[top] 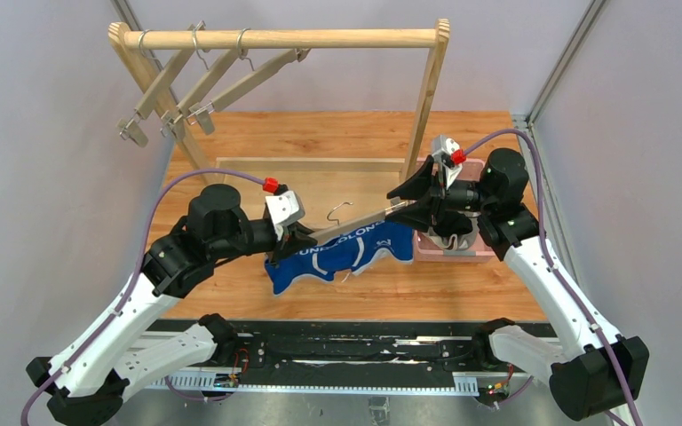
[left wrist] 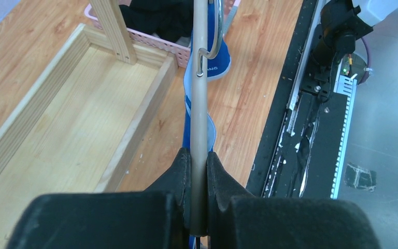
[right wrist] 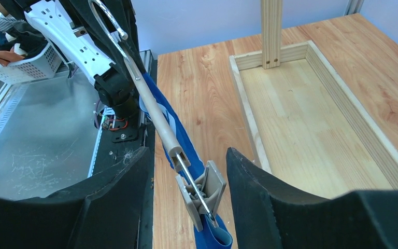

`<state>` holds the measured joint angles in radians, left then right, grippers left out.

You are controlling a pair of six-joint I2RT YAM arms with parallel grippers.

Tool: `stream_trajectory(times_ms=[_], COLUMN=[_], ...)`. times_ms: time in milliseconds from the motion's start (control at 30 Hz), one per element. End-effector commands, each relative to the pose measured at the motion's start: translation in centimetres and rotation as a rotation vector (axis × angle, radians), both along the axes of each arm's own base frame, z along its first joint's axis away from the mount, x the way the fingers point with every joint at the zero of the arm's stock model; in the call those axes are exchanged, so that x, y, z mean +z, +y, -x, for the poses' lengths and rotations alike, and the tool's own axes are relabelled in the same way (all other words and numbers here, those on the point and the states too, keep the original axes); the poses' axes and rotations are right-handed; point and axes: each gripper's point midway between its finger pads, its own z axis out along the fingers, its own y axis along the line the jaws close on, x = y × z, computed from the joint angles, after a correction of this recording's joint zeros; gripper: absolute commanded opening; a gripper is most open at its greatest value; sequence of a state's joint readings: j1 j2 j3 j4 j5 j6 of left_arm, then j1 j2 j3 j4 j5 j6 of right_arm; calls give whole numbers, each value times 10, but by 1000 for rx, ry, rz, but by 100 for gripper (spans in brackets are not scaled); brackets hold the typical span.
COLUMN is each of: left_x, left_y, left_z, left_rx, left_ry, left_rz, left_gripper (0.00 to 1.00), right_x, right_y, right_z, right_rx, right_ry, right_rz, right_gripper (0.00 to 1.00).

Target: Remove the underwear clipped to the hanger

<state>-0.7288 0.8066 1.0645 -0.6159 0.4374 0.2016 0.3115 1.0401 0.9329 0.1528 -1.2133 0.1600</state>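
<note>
Gripping the left end of the wooden hanger (top: 355, 224), the left tool (top: 297, 235) is clamped shut on its bar and holds it above the worktop (top: 497, 293). The blue underwear (top: 337, 253) with white lettering hangs beneath that bar between the two arms, with its right edge caught in the clip (right wrist: 202, 194) at the hanger's right end. The right tool (right wrist: 189, 171) stands wide with one finger on either side of that clip, neither finger touching it, and the pink basket (top: 453, 257) sits just behind and below this arm.
</note>
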Motion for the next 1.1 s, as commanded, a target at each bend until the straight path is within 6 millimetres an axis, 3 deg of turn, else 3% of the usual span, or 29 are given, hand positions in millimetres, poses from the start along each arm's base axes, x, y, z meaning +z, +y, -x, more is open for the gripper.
stream_trajectory(times_ms=[0, 133, 233, 300, 400, 533, 567, 667, 700, 867, 1067], left_x=[33, 34, 34, 34, 34, 35, 36, 37, 38, 45, 60], left_y=[0, 0, 0, 0, -1, -1, -1, -3, -3, -7, -10], left_z=[0, 0, 0, -1, -1, -2, -2, -1, -1, -1, -2], left_rx=[1, 2, 6, 6, 6, 12, 12, 3, -1, -21, -26], left_ry=[-86, -86, -85, -85, -81, -84, -84, -85, -86, -96, -117], left_rz=[67, 71, 71, 72, 72, 79, 81, 87, 90, 94, 129], left_gripper=[0, 0, 0, 0, 0, 0, 0, 0, 0, 0, 0], right_x=[5, 5, 4, 5, 5, 4, 4, 6, 7, 23, 40], right_y=[-3, -4, -4, -4, -4, -5, -5, -6, -7, -17, -42], right_z=[5, 7, 7, 8, 5, 3, 2, -2, -5, -21, -28], right_rx=[26, 25, 26, 30, 16, -2, -9, -45, -68, -245, -467], right_ry=[-30, -33, -28, -29, -25, -25, -23, -25, -26, -70, -148], right_rz=[-4, -4, -2, -2, -1, 3, 3, 2, 0, -19, -63], right_gripper=[57, 53, 42, 29, 2, 1, 3, 43, 49, 68, 71])
